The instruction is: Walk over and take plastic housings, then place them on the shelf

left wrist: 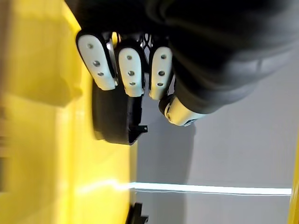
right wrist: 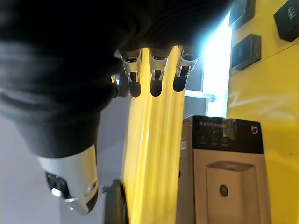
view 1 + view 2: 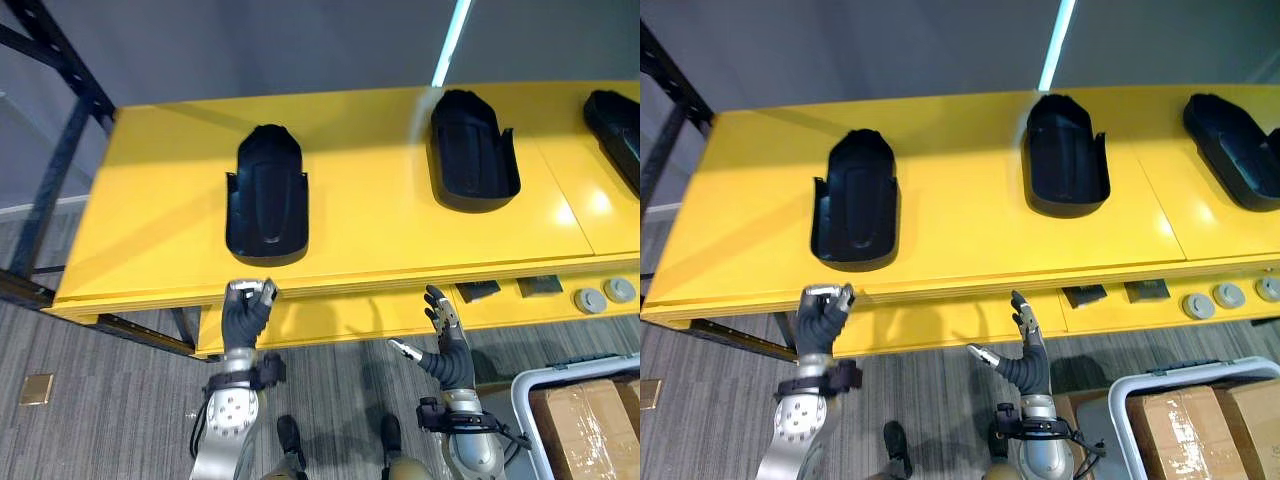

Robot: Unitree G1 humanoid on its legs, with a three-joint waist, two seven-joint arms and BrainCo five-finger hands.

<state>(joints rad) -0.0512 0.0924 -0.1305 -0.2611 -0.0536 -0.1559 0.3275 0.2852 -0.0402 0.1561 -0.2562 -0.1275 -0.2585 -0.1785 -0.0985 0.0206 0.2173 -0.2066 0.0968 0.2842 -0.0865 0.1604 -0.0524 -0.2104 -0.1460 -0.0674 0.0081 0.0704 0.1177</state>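
Black plastic housings (image 3: 267,195), three in a row on the broad yellow shelf (image 3: 380,215), each lying lengthwise front to back, well apart from one another. Leftmost black housing (image 3: 855,200) near the shelf's front edge, just beyond the left hand (image 3: 246,312) and apart from it. Left fingers (image 1: 131,70) clenched into a fist at that edge, grasping nothing. Middle black housing (image 3: 472,152) farther back, well apart from both hands. Right hand (image 3: 445,340) below the front edge, roughly in line with the middle housing. Right fingers (image 2: 156,77) released and spread, thumb out to the side, touching nothing. Rightmost black housing (image 3: 618,130) cut off at the view's side, far from either hand.

On the lower yellow ledge (image 3: 330,320) under the shelf, toward the right: two small dark square pieces (image 3: 478,291), then three grey round discs (image 3: 590,299). At lower right, white-rimmed bin (image 3: 522,395) holding a brown cardboard box (image 3: 590,415) under clear wrap. In the right wrist view, printed carton (image 2: 224,177) with a picture of a tall pale appliance, beside a yellow surface; lettering too small to make out.
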